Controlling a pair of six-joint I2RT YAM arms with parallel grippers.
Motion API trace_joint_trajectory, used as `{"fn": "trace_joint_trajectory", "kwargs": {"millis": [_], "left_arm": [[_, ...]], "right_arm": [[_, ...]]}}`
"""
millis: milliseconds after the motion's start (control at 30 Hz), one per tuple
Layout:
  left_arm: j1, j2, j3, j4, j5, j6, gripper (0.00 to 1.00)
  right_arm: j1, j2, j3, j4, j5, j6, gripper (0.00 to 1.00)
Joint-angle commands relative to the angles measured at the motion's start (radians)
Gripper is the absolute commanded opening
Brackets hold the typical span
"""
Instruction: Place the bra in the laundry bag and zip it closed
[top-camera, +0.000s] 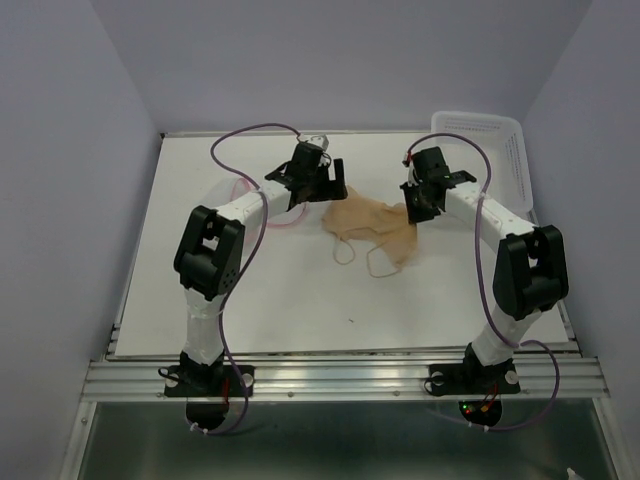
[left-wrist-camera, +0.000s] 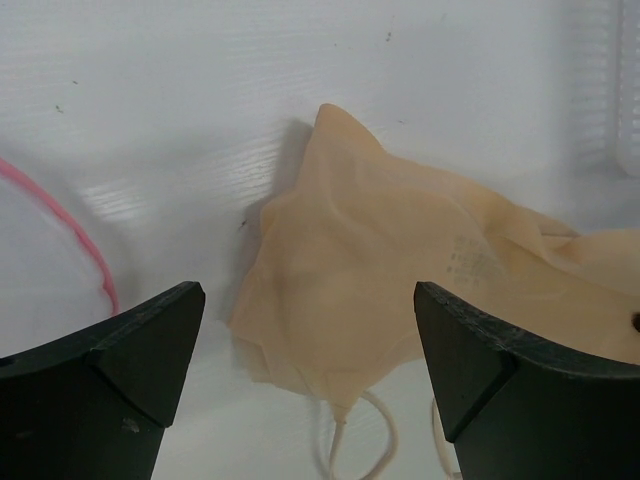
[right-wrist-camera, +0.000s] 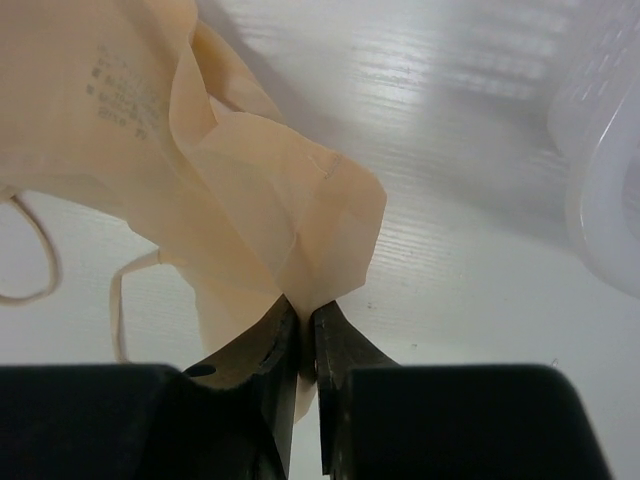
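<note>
The bra (top-camera: 372, 228) is spread on the white desk (top-camera: 300, 300) between the arms. One edge is clamped in the right tool (right-wrist-camera: 305, 320). The left tool (left-wrist-camera: 307, 290) is held apart near the bra's other end. Beside it lies the laundry bag (left-wrist-camera: 85, 245), of which only a pink rim is seen.

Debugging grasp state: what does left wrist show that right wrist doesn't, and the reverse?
Left wrist only: the left hand open, fingers wide apart, the bra lying ahead between them, and a curve of pink trim of the laundry bag at left. Right wrist only: the right hand shut on a fold at the bra's edge. Both: the peach fabric, its printed label, thin strap loops, and the white table.
</note>
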Motion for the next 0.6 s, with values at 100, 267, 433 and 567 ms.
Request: {"fn": "trace_joint_trajectory", "kwargs": {"millis": [100,267,433,567], "left_arm": [[0.003,0.032,0.024,0.032,0.066,0.086,0.96],[0.006,0.101,0.096,-0.002,0.060,0.168,0.94],[0.027,0.102,0.066,0.064,0.179,0.217,0.93],[0.032,0.122,0.064,0.060,0.198,0.205,0.78]], "right_arm": [[-0.002,-0.007,0.062,-0.030,0.055,-0.054,0.13],[-0.002,0.018,0.114,-0.030,0.029,-0.141,0.12],[-0.002,0.048,0.145,-0.028,0.017,-0.192,0.12],[-0.002,0.081,0.174,-0.030,0.027,-0.207,0.12]]}}
